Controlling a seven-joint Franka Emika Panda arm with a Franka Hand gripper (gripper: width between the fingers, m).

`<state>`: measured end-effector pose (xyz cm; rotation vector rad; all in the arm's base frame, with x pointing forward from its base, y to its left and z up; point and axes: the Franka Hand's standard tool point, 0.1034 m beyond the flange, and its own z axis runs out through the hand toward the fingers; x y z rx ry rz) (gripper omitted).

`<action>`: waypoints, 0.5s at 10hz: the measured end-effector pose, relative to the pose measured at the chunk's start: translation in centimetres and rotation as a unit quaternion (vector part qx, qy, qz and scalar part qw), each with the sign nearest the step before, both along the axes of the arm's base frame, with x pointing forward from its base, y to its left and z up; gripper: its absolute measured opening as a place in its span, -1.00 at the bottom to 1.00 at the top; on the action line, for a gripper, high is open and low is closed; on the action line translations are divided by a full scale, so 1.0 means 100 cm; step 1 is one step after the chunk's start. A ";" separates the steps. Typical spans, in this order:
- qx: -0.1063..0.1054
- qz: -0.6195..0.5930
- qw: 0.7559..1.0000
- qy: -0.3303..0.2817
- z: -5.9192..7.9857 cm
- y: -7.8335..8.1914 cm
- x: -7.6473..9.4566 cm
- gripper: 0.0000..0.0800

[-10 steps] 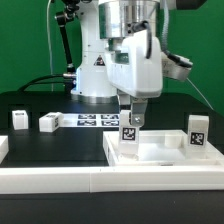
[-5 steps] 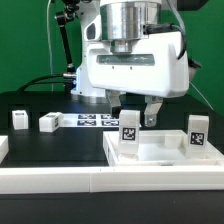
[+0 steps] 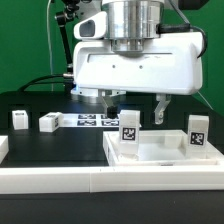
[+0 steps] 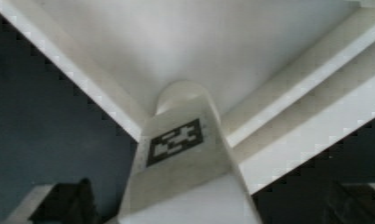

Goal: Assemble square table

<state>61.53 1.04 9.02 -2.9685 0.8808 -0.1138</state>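
The square table's white top (image 3: 160, 152) lies at the exterior view's right, rim up. One tagged leg post (image 3: 129, 131) stands upright near its left corner, and a second (image 3: 197, 134) stands at its right. My gripper (image 3: 137, 112) hangs just above the left post, open, with one finger on each side of the post's top and touching nothing. In the wrist view that post (image 4: 180, 150) rises straight toward the camera between my dark fingertips (image 4: 59, 202), with the white top (image 4: 255, 50) behind it.
Two more leg posts (image 3: 20, 119) (image 3: 48, 122) lie on the black table at the exterior view's left. The marker board (image 3: 93, 120) lies to the right of them by the robot base. A long white border rail (image 3: 90, 180) runs along the front.
My gripper has turned about its vertical axis, now showing its broad side, and has stayed at the same height over the left post. The post stays upright on the top.
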 end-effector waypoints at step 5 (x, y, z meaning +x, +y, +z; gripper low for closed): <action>-0.017 0.172 0.985 -0.003 0.000 -0.003 0.000 0.62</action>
